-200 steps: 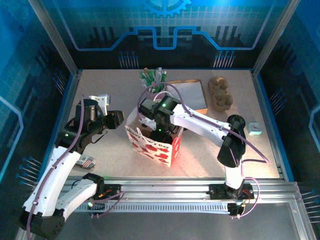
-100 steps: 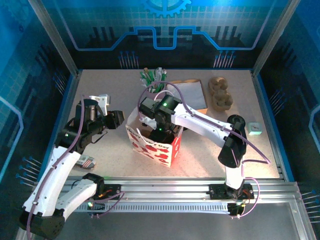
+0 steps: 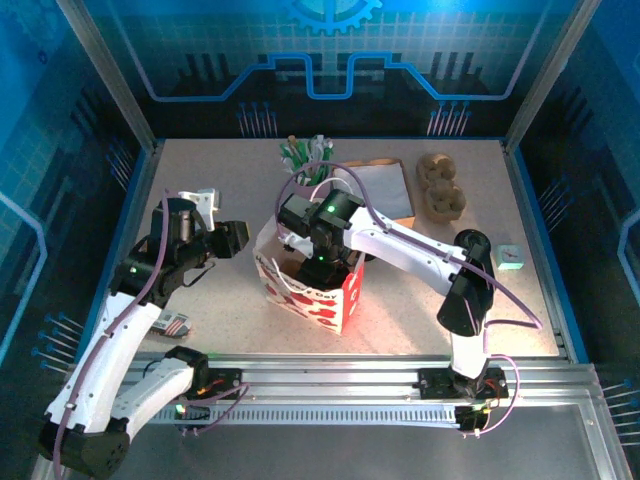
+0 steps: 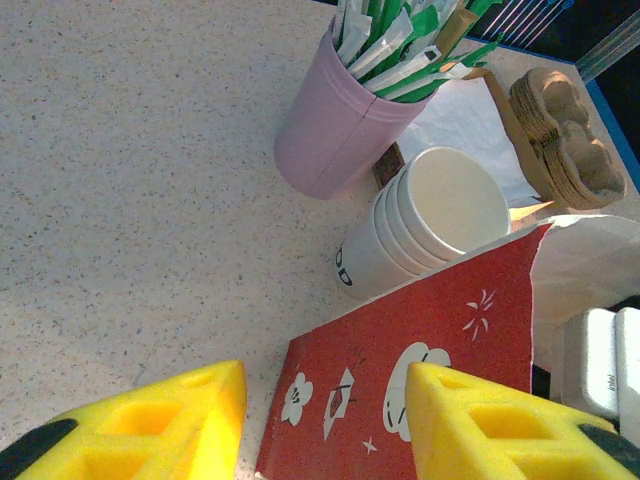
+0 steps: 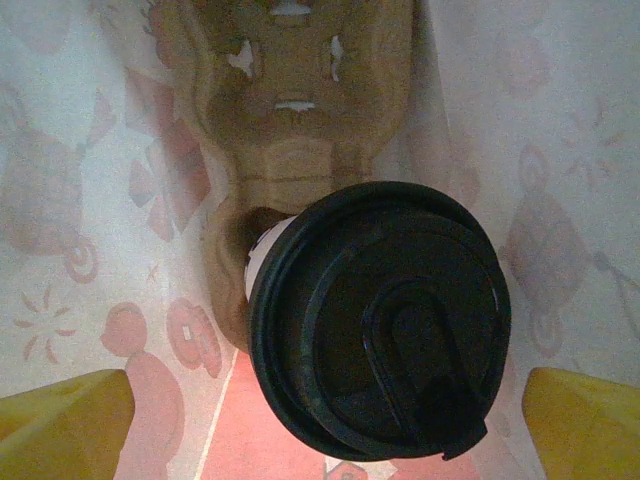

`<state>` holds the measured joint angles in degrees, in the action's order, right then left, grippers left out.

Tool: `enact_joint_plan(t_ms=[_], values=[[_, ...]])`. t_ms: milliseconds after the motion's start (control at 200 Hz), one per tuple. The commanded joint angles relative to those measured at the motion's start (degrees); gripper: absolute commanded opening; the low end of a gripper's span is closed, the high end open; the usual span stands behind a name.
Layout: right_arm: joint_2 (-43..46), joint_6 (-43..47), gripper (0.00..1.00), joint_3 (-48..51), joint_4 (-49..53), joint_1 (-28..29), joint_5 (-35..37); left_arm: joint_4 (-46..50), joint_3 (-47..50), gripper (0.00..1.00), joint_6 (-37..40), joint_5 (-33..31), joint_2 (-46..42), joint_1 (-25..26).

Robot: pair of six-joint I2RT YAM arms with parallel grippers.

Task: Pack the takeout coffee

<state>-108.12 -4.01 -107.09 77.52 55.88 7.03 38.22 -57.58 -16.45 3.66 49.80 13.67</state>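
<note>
The gift bag has shifted a little; both arms stay almost where they were. The right gripper is wide open and empty, a finger on each side of the takeout coffee, which stands inside the bag. The left gripper is partly open and empty too, near the bag. The table is pale and speckled, with blue walls around it.

Spread yellow fingers hang over the red bag; behind it, nested white cups stand just beside a pink cup of sticks on the worktop.
</note>
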Motion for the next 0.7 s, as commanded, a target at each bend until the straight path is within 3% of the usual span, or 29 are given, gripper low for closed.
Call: enact_joint_plan(t_ms=[0,695], values=[[2.4,-0.1,1.00,-1.9,2.0,0.7,0.7,-0.7,0.6,0.47,0.9,-0.3,-0.6,-0.3],[3.0,-0.4,1.00,-6.2,4.2,1.1,2.9,-0.6,0.7,0.52,0.9,-0.3,-0.6,-0.4]])
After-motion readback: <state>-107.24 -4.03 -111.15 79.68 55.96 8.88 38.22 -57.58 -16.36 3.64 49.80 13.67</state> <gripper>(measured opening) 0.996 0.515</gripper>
